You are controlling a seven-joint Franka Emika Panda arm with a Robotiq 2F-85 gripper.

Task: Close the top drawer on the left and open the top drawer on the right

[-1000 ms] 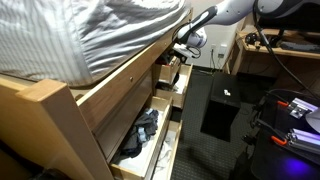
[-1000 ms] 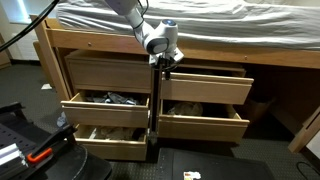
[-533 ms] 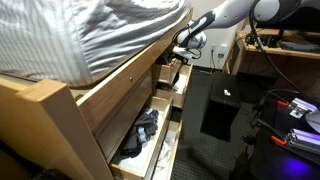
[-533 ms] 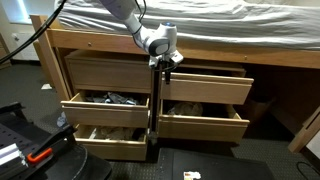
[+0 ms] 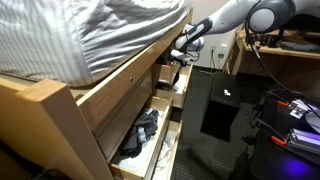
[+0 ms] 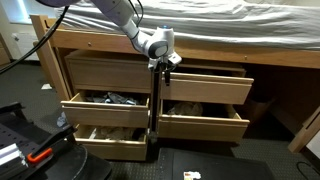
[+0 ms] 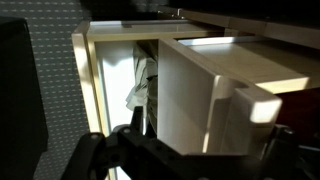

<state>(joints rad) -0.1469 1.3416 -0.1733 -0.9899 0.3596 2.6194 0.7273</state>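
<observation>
Wooden bed frame (image 6: 45, 60) with drawers beneath a striped mattress (image 5: 90, 35); the gripper (image 6: 160, 63) is at the post between the two top drawers.
In the wrist view the gripper's (image 7: 185, 150) dim fingers look spread wide and hold nothing. The top right drawer (image 6: 205, 86) is just beside the hand, pulled partly out. The top left drawer (image 6: 105, 74) lies on the hand's other side and looks pushed in. Below the hand, three lower drawers (image 6: 105, 110) stand open, with dark clothes (image 5: 140, 130) inside one.

Bed frame (image 6: 47, 52): made of pale wood.
On frame: a mattress under striped sheeting (image 5: 90, 35) is carried.
Floor (image 6: 268, 160): dark; a black box (image 5: 215, 110) is laid at 3 o'clock of the frame.
</observation>
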